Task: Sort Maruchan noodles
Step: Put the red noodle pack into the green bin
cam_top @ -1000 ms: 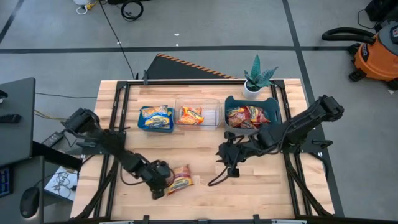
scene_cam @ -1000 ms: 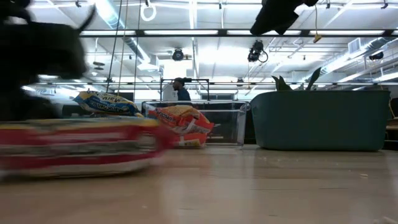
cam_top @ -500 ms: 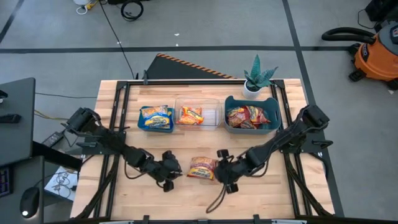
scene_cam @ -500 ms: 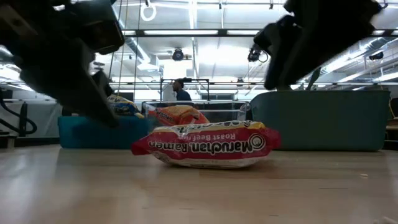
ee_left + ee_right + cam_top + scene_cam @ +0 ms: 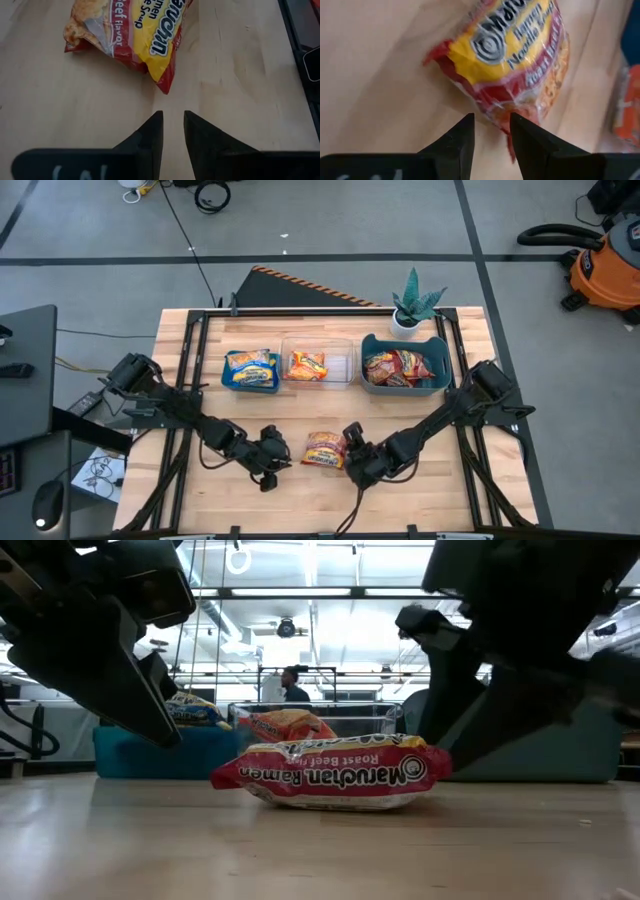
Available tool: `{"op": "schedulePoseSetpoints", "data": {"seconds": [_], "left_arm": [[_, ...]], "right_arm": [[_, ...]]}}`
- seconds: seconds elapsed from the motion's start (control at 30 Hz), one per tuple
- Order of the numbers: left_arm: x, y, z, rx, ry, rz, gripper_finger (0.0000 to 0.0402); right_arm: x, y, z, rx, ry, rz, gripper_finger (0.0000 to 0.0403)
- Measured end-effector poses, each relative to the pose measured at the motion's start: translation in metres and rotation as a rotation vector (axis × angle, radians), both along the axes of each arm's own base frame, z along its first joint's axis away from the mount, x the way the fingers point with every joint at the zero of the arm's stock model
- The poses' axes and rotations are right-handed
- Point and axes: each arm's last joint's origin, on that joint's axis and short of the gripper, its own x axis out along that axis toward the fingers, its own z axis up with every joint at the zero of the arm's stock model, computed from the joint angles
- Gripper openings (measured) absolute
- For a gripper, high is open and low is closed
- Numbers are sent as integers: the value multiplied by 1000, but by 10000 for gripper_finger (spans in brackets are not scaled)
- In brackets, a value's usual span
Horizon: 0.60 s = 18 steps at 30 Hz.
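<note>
One red-and-yellow Maruchan noodles packet (image 5: 323,450) lies flat on the wooden table near its front middle, between my two grippers. My left gripper (image 5: 283,453) stands just left of it, fingers slightly apart with nothing between them (image 5: 172,115); the packet's corner (image 5: 162,85) lies a little ahead of the tips. My right gripper (image 5: 349,454) is low at the packet's right end, open (image 5: 491,117), slanting down. A thin red corner of the packet (image 5: 511,145) shows in the gap between its fingers. My right gripper comes at the packet's right-hand corner (image 5: 511,145) slanting down from the table's right. The corner's thin edge lies between the two fingers, but I cannot tell whether either finger touches it. The packet lies flat on the table.
Three bins stand in a row at the back: a blue one (image 5: 232,383) with a blue-and-yellow packet, a clear one (image 5: 345,365) with an orange packet, a teal one (image 5: 440,370) with red packets. A potted plant (image 5: 415,305) stands behind the teal bin.
The red packet has gone from beside my left gripper at the near left toward the table's middle and now lies still. My left gripper followed it a little to the right and turned. My right gripper has come down and leftward to the packet's right end, rolling as it went.
</note>
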Motion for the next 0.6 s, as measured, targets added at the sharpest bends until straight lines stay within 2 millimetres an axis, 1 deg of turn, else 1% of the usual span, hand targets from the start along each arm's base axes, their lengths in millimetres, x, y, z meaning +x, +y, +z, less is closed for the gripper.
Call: {"op": "schedulePoseSetpoints", "data": {"seconds": [0.17, 0.27, 0.4, 0.43, 0.6], "left_arm": [[-1, -1, 0, 0, 0, -3, 82], [-1, -1, 0, -1, 1, -5, 82], [-1, -1, 0, -15, 4, 7, 82], [-1, -1, 0, -15, 3, 7, 82], [-1, -2, 0, -15, 4, 5, 82]], "right_arm": [[2, 0, -4, -32, -2, 12, 102], [2, -1, -4, -29, -3, 11, 71], [3, -1, -4, -8, -4, 15, 16], [3, -1, -4, -2, 1, 17, 10], [2, -2, -1, 4, -3, -3, 12]]}}
